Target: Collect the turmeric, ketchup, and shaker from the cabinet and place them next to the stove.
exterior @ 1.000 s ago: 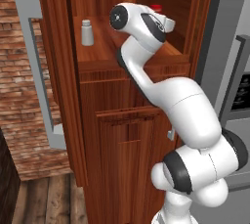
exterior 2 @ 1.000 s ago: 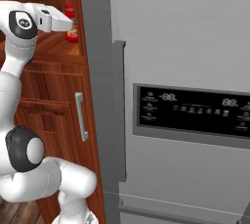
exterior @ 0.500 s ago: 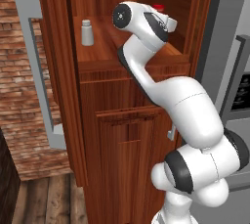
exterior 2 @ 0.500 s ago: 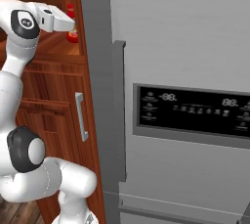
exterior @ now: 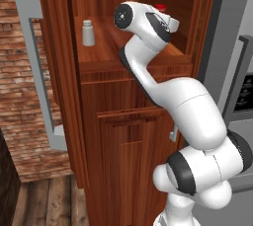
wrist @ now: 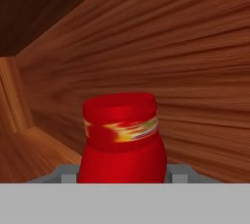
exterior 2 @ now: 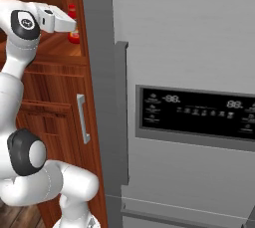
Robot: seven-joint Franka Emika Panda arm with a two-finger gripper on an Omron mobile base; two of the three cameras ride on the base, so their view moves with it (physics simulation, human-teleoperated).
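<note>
Your hand is up in the shelf niche of the cabinet, at the upper left of the right base view, and it is closed on the ketchup. In the hand view you see the red bottle low in the centre of the frame, upright, with its yellowish label band across it and a grey fingertip pressed against each flank. Behind it there is just the brown wood of the niche wall.

In the right base view the ketchup shows as a small red bottle at the end of the hand, near the top left of the frame, just beside the niche's right-hand edge; you cannot tell from here whether its base touches the shelf. In the left base view only its red cap peeks over the wrist, upper centre.

The shaker stands upright on the same shelf, at the upper left of the left base view, well apart from the hand and close to the niche's left side.

The long grey bar handle runs down the left of that frame, against a brick wall. A grey refrigerator with a dark display panel takes up the right of the right base view, just beside the cabinet
</note>
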